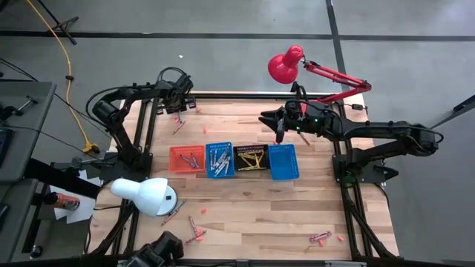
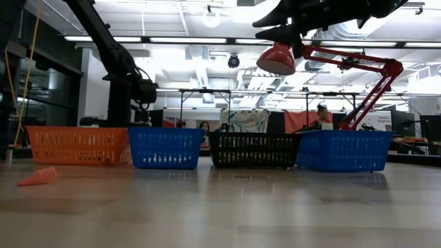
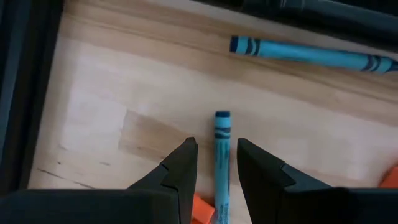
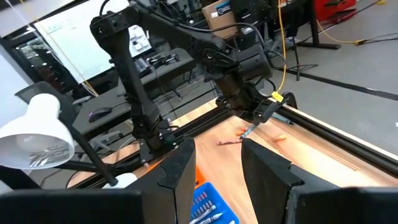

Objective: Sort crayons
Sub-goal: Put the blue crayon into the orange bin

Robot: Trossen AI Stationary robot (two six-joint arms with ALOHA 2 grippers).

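Observation:
My left gripper (image 1: 180,104) is at the table's far left corner, part open around a blue crayon (image 3: 221,155); it also shows in the right wrist view (image 4: 264,112). A second blue crayon (image 3: 311,53) lies on the wood beyond it. More crayons lie near it (image 1: 178,122) and along the near edge (image 1: 194,230), (image 1: 320,237). Crayons also fill the orange (image 1: 186,158), blue (image 1: 220,159) and black (image 1: 251,158) baskets. My right gripper (image 1: 278,127) is open and empty, high above the far side of the baskets. My left gripper has the blue crayon between its two fingers (image 3: 183,168), with the crayon lying along them. Its free end (image 3: 222,118) sticks out past the fingertips. The fingers slant down toward the table's far left corner. Whether the crayon's end touches the wood, I cannot tell.
A second blue basket (image 1: 283,162) stands at the right end of the row. A red lamp (image 1: 286,65) hangs over the far edge and a white lamp (image 1: 145,194) over the near left. An orange bit (image 2: 38,177) lies on the wood.

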